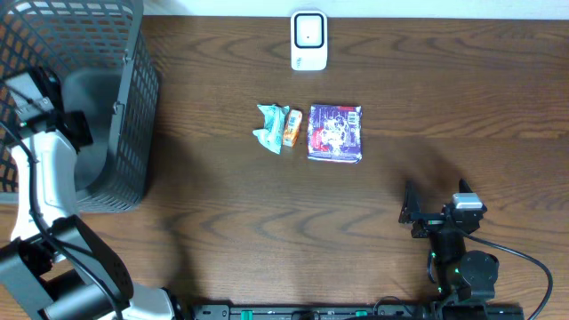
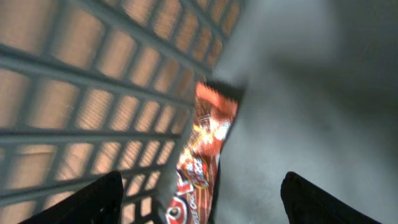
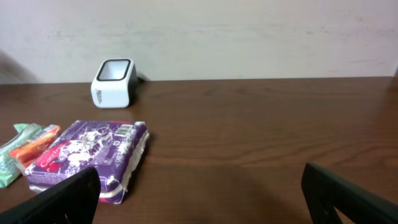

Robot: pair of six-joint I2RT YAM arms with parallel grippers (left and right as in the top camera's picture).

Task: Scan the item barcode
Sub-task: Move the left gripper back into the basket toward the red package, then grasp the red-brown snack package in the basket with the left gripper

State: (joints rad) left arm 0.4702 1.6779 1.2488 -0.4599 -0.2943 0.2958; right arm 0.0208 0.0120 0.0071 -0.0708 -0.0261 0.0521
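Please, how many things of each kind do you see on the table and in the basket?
packets: 4 (purple packet, green packet, orange packet, red packet in the basket)
barcode scanner: 1
basket: 1
total: 6

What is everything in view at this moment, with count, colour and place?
barcode scanner: one, white, far edge of table, centre
purple packet: one, purple, mid-table
small packets: apparently two, green and orange, left of the purple packet
basket: one, dark grey mesh, table's left end
snack packet: one, red-orange, inside the basket against its wall
table: one, dark brown wood
left gripper: one, black, open, inside the basket
right gripper: one, black, open, near right of table
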